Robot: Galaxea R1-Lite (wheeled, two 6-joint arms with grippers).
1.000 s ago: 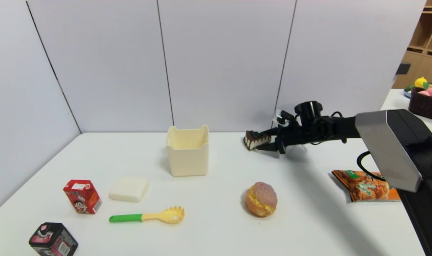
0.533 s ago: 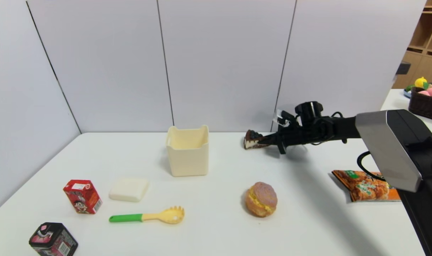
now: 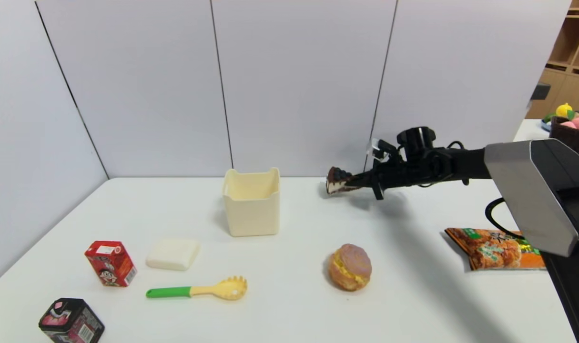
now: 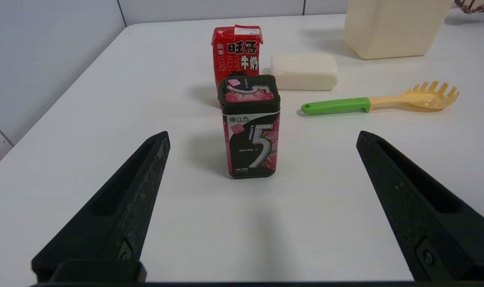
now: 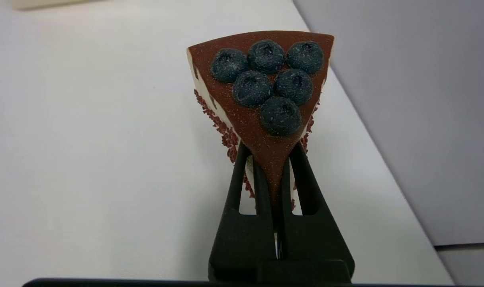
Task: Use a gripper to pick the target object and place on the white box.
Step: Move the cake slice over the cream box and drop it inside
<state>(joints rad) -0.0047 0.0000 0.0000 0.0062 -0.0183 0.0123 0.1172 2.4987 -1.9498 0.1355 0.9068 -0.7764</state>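
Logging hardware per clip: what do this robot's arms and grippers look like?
The right arm is black with a large grey casing and a looping black cable. The right gripper has slim matte-black fingers with cut-out slots. The left gripper has wedge-shaped, pointed, scuffed black fingers.

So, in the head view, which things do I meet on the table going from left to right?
gum tin → red milk carton → white soap-like block → pasta fork → white box → cake slice, held above the table by the right gripper → cream-filled bun → snack bag
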